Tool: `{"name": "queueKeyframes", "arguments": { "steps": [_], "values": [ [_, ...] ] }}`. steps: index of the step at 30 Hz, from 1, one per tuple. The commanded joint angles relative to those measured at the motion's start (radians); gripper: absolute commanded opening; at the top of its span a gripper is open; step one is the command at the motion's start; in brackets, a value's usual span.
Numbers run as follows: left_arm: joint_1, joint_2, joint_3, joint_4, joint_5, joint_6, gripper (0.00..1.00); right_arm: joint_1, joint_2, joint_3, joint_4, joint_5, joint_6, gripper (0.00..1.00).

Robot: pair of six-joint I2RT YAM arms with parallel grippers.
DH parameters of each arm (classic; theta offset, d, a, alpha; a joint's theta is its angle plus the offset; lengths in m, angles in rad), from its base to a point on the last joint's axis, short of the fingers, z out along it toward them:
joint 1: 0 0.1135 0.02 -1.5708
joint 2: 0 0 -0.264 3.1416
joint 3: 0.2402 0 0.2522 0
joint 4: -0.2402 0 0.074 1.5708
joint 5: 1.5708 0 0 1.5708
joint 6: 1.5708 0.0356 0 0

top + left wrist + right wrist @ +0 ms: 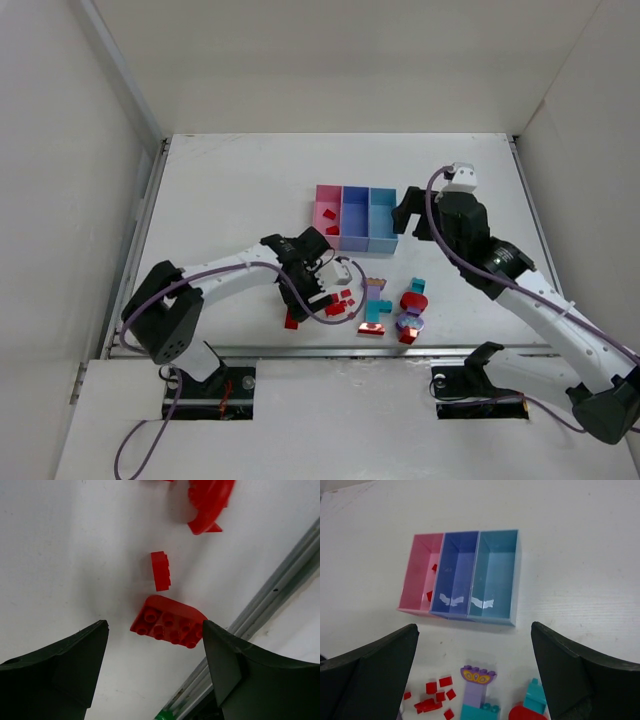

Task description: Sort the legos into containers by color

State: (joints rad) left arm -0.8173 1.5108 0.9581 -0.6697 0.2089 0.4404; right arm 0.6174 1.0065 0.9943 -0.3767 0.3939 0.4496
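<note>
In the left wrist view a red studded lego [168,624] lies flat on the table, level with the tips of my left gripper [155,630]. That gripper is open and holds nothing. A small red chip [160,570] and a curved red piece [210,502] lie beyond. From above, the left gripper [323,292] hovers over scattered red chips [341,304]. My right gripper [474,626] is open and empty, above the table to the right of the containers: pink [417,587], purple-blue [455,575], light blue [495,575]. Red chips [434,568] lie in the pink one.
A lavender and teal clump [375,300], a red piece [414,300], a teal brick [417,285] and a mixed clump [408,327] lie in front of the bins. A red brick [291,320] sits near the metal rail [330,350] at the table's front edge.
</note>
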Motion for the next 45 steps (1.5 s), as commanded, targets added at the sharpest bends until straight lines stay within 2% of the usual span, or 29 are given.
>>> {"name": "queueKeyframes", "arguments": {
  "steps": [1, 4, 10, 14, 15, 19, 20, 21, 25, 27, 31, 32, 35, 36, 40, 43, 45],
  "values": [
    [-0.002, 0.061, 0.048, -0.03, -0.058, -0.064, 0.73, 0.012, -0.065, 0.037, -0.079, 0.034, 0.061, 0.99],
    [-0.002, 0.072, 0.035, -0.03, -0.108, -0.077, 0.73, 0.012, -0.117, 0.026, -0.109, 0.059, 0.061, 0.99],
    [-0.002, 0.104, 0.024, -0.019, -0.085, -0.077, 0.71, 0.012, -0.175, 0.003, -0.11, 0.072, 0.052, 0.99],
    [-0.002, 0.149, 0.024, -0.008, -0.066, -0.066, 0.5, 0.012, -0.175, 0.012, -0.12, 0.091, 0.043, 0.99],
    [-0.002, 0.149, 0.013, -0.008, -0.066, -0.066, 0.41, 0.012, -0.175, 0.012, -0.12, 0.091, 0.034, 0.99],
    [0.012, 0.149, -0.013, -0.018, -0.045, -0.045, 0.19, 0.012, -0.175, 0.021, -0.108, 0.109, 0.034, 0.99],
    [0.023, 0.149, -0.013, -0.018, -0.045, -0.045, 0.06, 0.012, -0.175, 0.021, -0.097, 0.109, 0.034, 0.99],
    [0.036, 0.158, -0.013, -0.028, -0.045, -0.045, 0.0, 0.012, -0.175, 0.021, -0.097, 0.109, 0.034, 0.99],
    [0.128, 0.167, 0.033, -0.051, -0.045, -0.034, 0.0, 0.012, -0.143, 0.021, -0.039, 0.12, 0.024, 0.99],
    [0.168, 0.155, 0.108, -0.074, -0.045, -0.002, 0.0, 0.012, -0.121, 0.03, 0.001, 0.12, 0.001, 0.99],
    [0.282, 0.106, 0.306, -0.139, 0.116, 0.073, 0.0, 0.012, -0.039, 0.069, 0.087, 0.095, -0.095, 0.99],
    [0.324, 0.095, 0.345, -0.139, 0.207, 0.093, 0.0, 0.012, -0.023, 0.069, 0.107, 0.076, -0.112, 0.99],
    [0.389, 0.095, 0.49, -0.171, 0.364, 0.188, 0.0, 0.012, 0.021, 0.089, 0.168, 0.065, -0.147, 0.99],
    [0.432, 0.11, 0.551, -0.18, 0.477, 0.211, 0.0, 0.012, 0.03, 0.098, 0.18, 0.056, -0.147, 0.99],
    [0.513, 0.179, 0.663, -0.18, 0.74, 0.329, 0.0, 0.012, 0.061, 0.116, 0.199, 0.02, -0.157, 0.99],
    [0.535, 0.245, 0.712, -0.127, 0.825, 0.379, 0.0, 0.012, 0.07, 0.116, 0.208, -0.004, -0.147, 0.99],
    [0.535, 0.303, 0.734, -0.023, 0.816, 0.285, 0.0, 0.012, 0.07, 0.116, 0.208, -0.004, -0.147, 0.99]
  ]
}}
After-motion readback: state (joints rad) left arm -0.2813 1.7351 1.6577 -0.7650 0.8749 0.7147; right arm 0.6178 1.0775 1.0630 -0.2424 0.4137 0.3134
